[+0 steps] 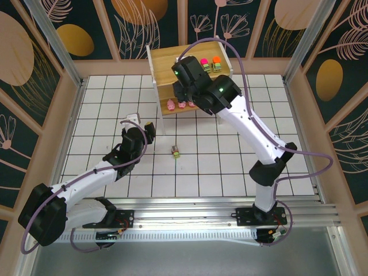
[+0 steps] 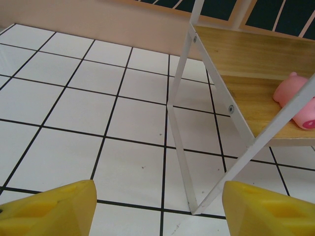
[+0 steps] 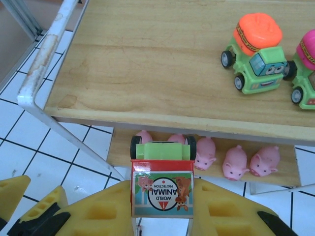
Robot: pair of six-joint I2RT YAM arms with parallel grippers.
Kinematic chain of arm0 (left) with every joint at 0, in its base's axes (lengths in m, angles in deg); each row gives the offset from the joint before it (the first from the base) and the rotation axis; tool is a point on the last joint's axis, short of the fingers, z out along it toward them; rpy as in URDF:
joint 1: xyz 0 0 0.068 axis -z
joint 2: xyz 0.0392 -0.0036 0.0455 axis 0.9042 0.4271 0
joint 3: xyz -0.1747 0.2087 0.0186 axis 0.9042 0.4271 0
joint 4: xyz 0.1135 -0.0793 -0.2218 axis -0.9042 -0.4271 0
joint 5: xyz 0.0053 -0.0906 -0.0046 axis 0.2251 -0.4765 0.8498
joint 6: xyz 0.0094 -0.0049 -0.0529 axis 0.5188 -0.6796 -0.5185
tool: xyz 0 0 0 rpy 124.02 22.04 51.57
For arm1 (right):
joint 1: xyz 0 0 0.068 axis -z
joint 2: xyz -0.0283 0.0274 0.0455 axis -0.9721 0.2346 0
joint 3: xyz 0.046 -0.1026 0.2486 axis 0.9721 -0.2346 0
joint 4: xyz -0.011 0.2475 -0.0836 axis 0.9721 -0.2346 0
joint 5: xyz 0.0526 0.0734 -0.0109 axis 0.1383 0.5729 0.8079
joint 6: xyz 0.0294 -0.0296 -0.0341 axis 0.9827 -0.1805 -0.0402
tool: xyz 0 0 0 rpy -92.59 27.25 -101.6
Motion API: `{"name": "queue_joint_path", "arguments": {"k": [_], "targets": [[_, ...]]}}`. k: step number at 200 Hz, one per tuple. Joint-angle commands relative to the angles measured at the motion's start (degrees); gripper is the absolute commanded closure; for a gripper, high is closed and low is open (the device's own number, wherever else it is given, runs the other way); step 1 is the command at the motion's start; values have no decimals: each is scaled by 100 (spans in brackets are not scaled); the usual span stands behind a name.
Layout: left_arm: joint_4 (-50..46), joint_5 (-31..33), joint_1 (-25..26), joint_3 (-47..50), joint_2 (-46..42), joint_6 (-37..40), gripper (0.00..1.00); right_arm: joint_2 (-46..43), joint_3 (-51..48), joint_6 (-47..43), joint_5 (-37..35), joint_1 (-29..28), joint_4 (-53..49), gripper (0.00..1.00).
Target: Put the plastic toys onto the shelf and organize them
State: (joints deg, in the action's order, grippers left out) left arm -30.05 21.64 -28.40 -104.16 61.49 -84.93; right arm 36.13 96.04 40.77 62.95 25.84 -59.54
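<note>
The right gripper (image 3: 161, 196) is clenched on a green toy truck (image 3: 161, 147) with an animal-sticker box, held just before the shelf's (image 3: 147, 64) top board. This is the placing step. Next, the truck should go forward and be set beside the orange-topped truck (image 3: 256, 49). The left gripper (image 2: 157, 196) hangs spread and empty; one truck (image 1: 176, 152) lies on the floor.

Yellow fingers (image 3: 231, 211); green truck (image 3: 162, 150) (red-edged printed sticker) — pink pigs (image 3: 235, 164), pale wooden shelf (image 3: 147, 64).
</note>
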Motion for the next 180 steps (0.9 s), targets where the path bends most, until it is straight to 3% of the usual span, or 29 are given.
{"name": "queue_joint_path", "arguments": {"k": [1, 129, 180], "targets": [[70, 18, -37, -10, 40, 26, 32, -239, -191, 112, -231, -13, -3, 85], [43, 58, -31, 1, -48, 48, 32, 523, 843, -44, 109, 394, -66, 85], [43, 49, -36, -11, -21, 48, 32, 78, 421, 32, -52, 215, -87, 85]]}}
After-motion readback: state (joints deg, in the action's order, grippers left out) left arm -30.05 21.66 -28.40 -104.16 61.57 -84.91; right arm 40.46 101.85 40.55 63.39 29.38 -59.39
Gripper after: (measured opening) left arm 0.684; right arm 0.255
